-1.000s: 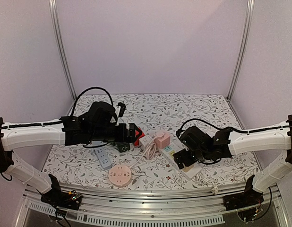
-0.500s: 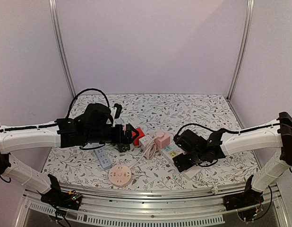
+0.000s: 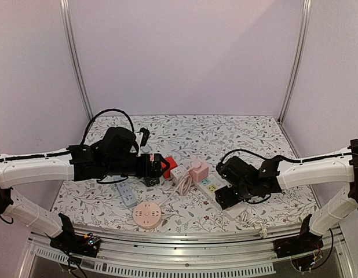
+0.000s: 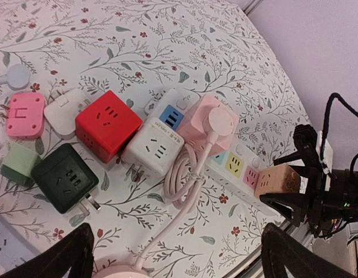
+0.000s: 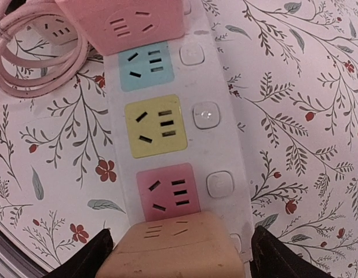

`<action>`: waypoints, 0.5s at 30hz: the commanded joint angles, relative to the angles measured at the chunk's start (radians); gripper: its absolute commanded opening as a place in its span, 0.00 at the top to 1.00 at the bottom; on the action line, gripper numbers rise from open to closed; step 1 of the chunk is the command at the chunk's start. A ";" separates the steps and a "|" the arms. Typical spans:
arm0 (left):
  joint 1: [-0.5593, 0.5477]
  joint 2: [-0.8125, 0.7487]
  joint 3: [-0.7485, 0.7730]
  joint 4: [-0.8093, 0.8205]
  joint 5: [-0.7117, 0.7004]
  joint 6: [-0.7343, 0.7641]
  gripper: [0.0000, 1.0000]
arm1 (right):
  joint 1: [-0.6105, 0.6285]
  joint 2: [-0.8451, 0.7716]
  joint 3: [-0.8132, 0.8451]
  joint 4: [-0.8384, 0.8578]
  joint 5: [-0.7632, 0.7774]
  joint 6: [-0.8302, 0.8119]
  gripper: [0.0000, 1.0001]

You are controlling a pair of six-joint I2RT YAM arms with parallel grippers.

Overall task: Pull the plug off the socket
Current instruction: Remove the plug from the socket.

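1. The left tool (image 4: 179,230) is hovering with its fingers spread wide and is gripping nothing. A loose cluster of cube adapters, among them a red cube (image 4: 108,125), is lying below and ahead of it.
2. The white power strip (image 5: 228,147) is lying on the worktop (image 5: 306,116) and running straight ahead of the right tool. It is carrying a pink cube (image 5: 121,20) farther ahead.
3. The tan cube plug (image 5: 170,249) is sitting on the strip's near end, directly between the right tool's fingers.
4. The right tool (image 5: 182,238) is closing around the tan cube plug. Neither finger appears to be pressing against its side faces yet.
5. Judgement: the grip is not yet set and the extraction is not yet done.
   - Pull straight up along the pin axis, without rocking.
   - Nothing is restraining the strip, so it may lift with the plug; pressing it down with the left tool would help.
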 commanded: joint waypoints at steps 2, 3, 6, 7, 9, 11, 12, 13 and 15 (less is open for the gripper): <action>-0.016 0.002 0.003 -0.014 0.010 0.007 0.01 | 0.005 0.008 0.019 -0.017 -0.031 0.010 0.22; -0.016 0.001 0.002 -0.013 0.011 0.004 0.01 | 0.005 0.012 0.021 -0.016 -0.034 0.008 0.22; -0.016 -0.010 -0.001 -0.014 0.013 0.004 0.01 | 0.007 0.027 0.023 -0.016 -0.046 0.010 0.23; -0.016 -0.014 -0.002 -0.018 0.011 0.006 0.01 | 0.007 0.030 0.023 -0.015 -0.050 0.013 0.25; -0.016 -0.024 -0.001 -0.030 0.005 0.010 0.01 | 0.006 0.032 0.025 -0.013 -0.056 0.017 0.30; -0.016 -0.033 0.001 -0.043 -0.001 0.011 0.01 | 0.008 0.031 0.027 -0.005 -0.064 0.017 0.35; -0.016 -0.037 0.004 -0.050 -0.004 0.010 0.01 | 0.007 0.029 0.028 0.003 -0.072 0.016 0.37; -0.016 -0.039 0.006 -0.059 -0.013 0.010 0.01 | 0.007 0.027 0.029 0.012 -0.081 0.010 0.39; -0.016 -0.042 0.009 -0.080 -0.038 0.008 0.01 | 0.006 0.026 0.041 0.029 -0.093 0.003 0.46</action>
